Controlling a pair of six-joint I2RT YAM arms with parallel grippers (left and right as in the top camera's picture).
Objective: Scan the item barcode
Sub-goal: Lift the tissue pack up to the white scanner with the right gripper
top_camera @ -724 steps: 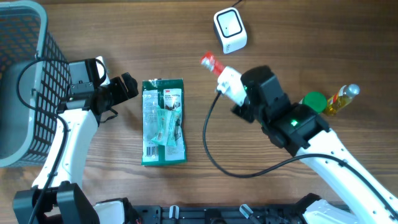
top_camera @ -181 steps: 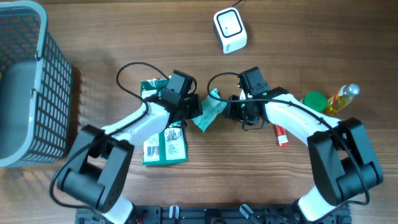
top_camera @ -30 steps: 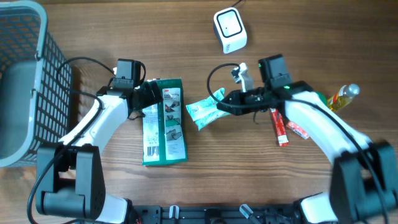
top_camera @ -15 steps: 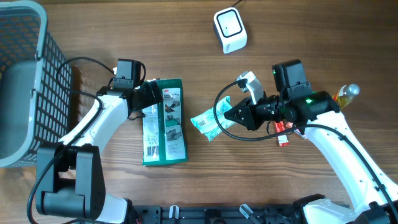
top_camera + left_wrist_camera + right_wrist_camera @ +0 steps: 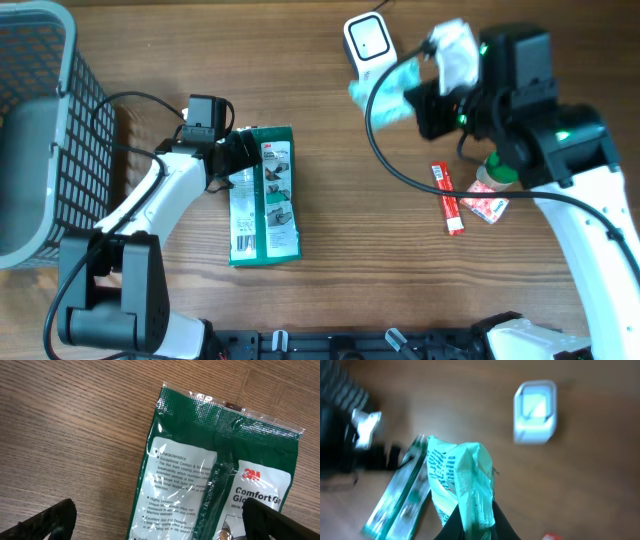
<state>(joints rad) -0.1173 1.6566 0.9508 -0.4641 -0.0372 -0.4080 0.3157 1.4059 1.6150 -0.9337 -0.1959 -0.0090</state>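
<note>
A light green printed packet (image 5: 388,90) hangs in the air at the near end of the white barcode scanner (image 5: 370,46), with my right gripper (image 5: 418,100) shut on its lower end. In the right wrist view the packet (image 5: 462,482) rises from between the dark fingers of the right gripper (image 5: 472,527), and the scanner (image 5: 535,410) lies on the table beyond it, blurred. My left gripper (image 5: 240,156) is open, low over the top of a dark green glove package (image 5: 263,195). In the left wrist view the left gripper (image 5: 162,520) straddles that glove package (image 5: 225,480) without touching it.
A grey mesh basket (image 5: 40,130) fills the left edge. Two red sachets (image 5: 450,200) (image 5: 486,208) lie on the wooden table under my right arm. A cable loops from the right arm over the table. The glove package (image 5: 400,497) shows at the lower left of the right wrist view.
My right arm has lifted the green packet off the table's middle and carried it up and back, close to the scanner. The left arm has moved down and a little sideways.
</note>
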